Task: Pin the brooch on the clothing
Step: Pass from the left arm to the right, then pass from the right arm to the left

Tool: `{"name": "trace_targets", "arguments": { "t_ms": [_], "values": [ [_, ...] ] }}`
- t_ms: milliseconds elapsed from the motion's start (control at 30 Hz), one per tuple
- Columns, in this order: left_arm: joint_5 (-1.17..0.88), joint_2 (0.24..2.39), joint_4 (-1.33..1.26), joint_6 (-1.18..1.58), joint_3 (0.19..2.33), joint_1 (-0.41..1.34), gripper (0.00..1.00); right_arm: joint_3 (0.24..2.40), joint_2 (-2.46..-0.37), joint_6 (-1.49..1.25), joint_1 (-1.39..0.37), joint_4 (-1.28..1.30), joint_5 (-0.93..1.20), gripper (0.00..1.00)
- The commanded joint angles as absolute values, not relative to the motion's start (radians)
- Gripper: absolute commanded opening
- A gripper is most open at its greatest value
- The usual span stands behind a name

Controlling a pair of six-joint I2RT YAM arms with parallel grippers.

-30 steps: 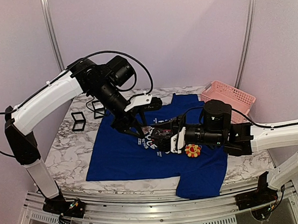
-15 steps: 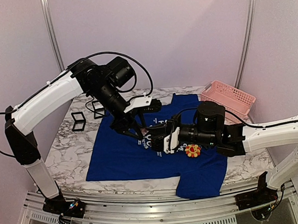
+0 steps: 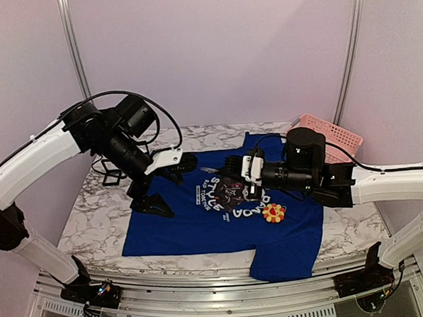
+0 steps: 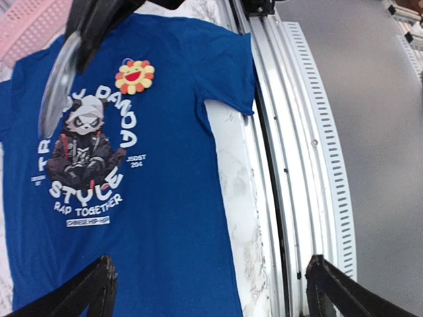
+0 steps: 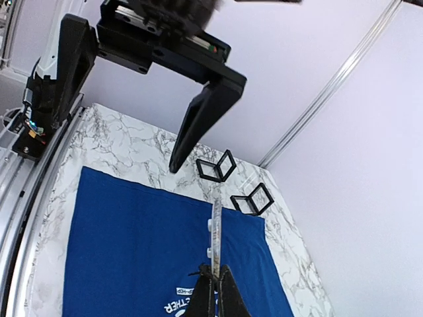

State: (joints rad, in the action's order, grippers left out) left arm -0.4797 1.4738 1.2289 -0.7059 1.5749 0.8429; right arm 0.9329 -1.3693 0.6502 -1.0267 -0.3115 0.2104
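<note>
The small round yellow, orange and red flower brooch (image 3: 274,213) (image 4: 135,74) lies on the royal blue panda-print T-shirt (image 3: 174,228) (image 4: 168,211), just beside the lettering (image 4: 127,124); left gripper (image 3: 164,184) gapes wide, empty; right gripper (image 3: 231,166) (image 5: 215,292) closed on another, thin round brooch above the T-shirt; light, stiff, probably slippery: pinch its petal rim.

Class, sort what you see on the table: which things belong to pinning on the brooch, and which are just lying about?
For the job: brooch, T-shirt.
Lying about: pink basket, black boxes.
</note>
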Motion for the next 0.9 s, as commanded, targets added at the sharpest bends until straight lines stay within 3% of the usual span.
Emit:
{"name": "trace_targets", "arguments": {
  "t_ms": [0, 200, 367, 533, 633, 867],
  "values": [
    [-0.453, 1.281, 0.86, -0.64, 1.39, 0.834, 1.0, 0.935, -1.324, 0.289, -0.948, -0.217, 0.425, 0.0],
    [-0.538, 1.252, 0.617, -0.462, 1.259, 0.857, 0.98, 0.892, -1.33, -0.116, -0.842, -0.314, 0.771, 0.0],
    [-0.562, 1.303, 0.501, -0.347, 1.246, 0.859, 0.73, 0.935, -1.365, -0.211, -0.831, -0.274, 0.873, 0.0],
    [-0.59, 1.327, 0.426, -0.317, 1.231, 0.857, 0.63, 0.997, -1.411, -0.187, -0.828, -0.17, 0.889, 0.0],
    [-0.599, 1.333, 0.36, -0.265, 1.207, 0.857, 0.49, 1.003, -1.423, -0.182, -0.827, -0.187, 0.888, 0.0],
    [-0.626, 1.343, 0.284, -0.199, 1.174, 0.857, 0.34, 1.07, -1.452, -0.122, -0.827, -0.087, 0.838, 0.0]
  ]
}}
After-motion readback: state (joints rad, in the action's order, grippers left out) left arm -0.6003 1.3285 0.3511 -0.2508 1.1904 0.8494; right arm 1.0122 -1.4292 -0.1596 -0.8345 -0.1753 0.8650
